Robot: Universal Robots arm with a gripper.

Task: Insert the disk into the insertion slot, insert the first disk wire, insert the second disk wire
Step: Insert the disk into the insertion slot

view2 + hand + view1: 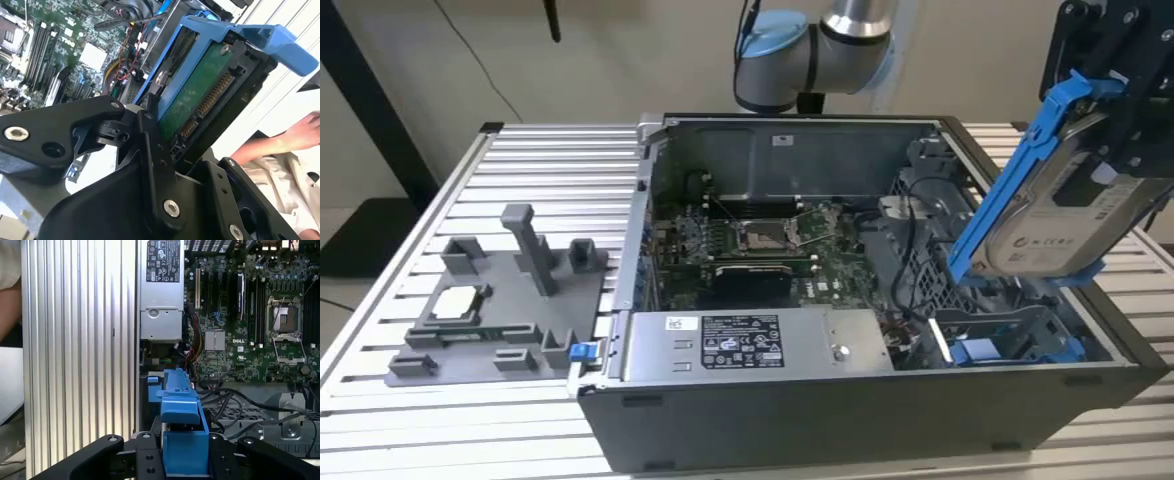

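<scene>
Where slatted table (534,160) bears case (854,400), gripper (183,442) holds disk (1061,215).

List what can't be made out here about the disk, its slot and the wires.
1. Insertion slot: exterior view, its far part sits behind the disk.
2. Gripper, shut on the disk: exterior view, cut off by the top and right edges.
3. Disk wires: first wrist view, the cables overlap; which ones serve the disk cannot be told.
</scene>
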